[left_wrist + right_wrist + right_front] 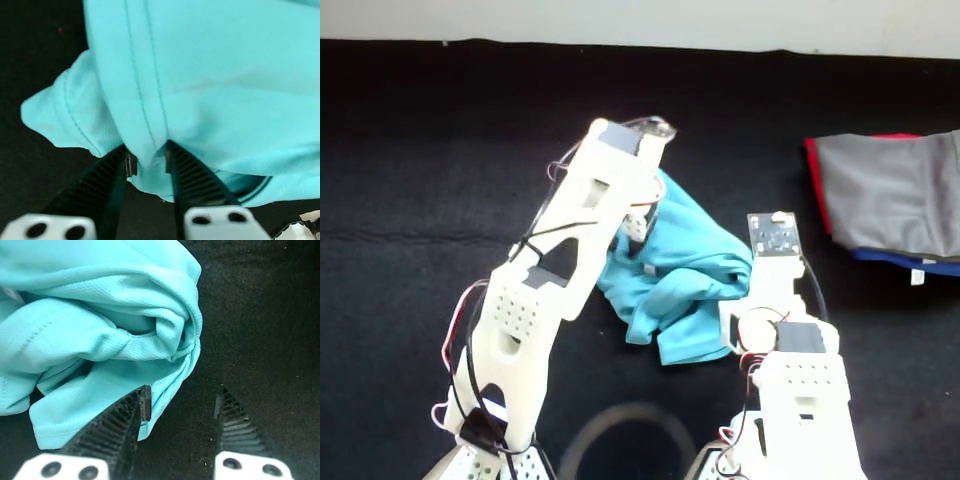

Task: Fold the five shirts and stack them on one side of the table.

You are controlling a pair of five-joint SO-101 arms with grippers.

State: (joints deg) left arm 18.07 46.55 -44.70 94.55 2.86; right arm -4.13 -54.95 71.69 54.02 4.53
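Note:
A crumpled turquoise shirt (685, 275) lies bunched in the middle of the black table. My left gripper (149, 162) is shut on a hemmed edge of the turquoise shirt (200, 90); in the high view that arm (570, 270) slants over the shirt's far left part and partly hides its own fingers. My right gripper (182, 402) stands open low at the near right edge of the turquoise shirt (100, 340), one finger (125, 420) over the fabric's edge, the other over bare table. A stack of folded shirts (890, 195), grey on top with red and blue edges, sits at the right side.
The table is covered by a black cloth (430, 170), with open room on the left and at the back. A pale wall (620, 20) runs behind the far edge. A dark ring-shaped mark (625, 430) shows between the arm bases.

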